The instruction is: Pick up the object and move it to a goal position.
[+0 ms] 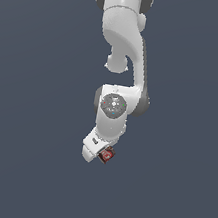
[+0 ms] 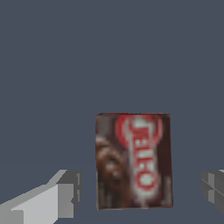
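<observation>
Approach step in hand, by judgement: box [image 2: 133, 161] lies flat on grey desk [image 2: 52, 65], label up, not yet gripped. Pincer [image 2: 140, 192] fingers apart, one either side of box, gap visible on both sides, no contact. Exterior view: arm [image 1: 121, 57] reaches down from top of frame, wrist tilted, box at pincer tip, toward exterior view's right. Next move likely calls for final descent, centring, then closing. Height above desk unclear. No goal marker visible.
</observation>
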You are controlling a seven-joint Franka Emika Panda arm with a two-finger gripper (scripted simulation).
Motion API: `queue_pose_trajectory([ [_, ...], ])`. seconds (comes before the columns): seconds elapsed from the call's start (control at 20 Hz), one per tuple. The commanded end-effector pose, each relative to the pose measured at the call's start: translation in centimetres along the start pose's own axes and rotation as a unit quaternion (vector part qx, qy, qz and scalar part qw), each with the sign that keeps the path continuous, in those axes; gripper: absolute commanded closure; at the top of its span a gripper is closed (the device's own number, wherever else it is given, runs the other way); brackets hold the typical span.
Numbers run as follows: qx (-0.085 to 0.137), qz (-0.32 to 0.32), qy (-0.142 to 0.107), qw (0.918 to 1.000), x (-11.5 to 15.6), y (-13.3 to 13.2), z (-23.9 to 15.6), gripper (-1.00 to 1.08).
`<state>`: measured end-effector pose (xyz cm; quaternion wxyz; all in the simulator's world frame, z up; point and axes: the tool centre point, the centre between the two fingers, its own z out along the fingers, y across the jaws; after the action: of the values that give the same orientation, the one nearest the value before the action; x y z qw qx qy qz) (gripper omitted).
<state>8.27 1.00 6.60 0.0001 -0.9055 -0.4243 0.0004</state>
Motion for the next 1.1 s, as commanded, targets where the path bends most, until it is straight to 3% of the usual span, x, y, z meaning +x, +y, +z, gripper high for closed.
queue_pose_trajectory([
  [0.0,0.000,0.000,0.000,1.0000,0.0,0.0,0.0,-0.92],
  [0.85,0.000,-0.003,0.000,1.0000,0.1,0.0,5.0,-0.92],
  [0.9,0.000,-0.003,0.000,1.0000,0.1,0.0,5.0,1.08],
  [1.05,0.000,-0.003,0.000,1.0000,0.1,0.0,5.0,1.08],
])
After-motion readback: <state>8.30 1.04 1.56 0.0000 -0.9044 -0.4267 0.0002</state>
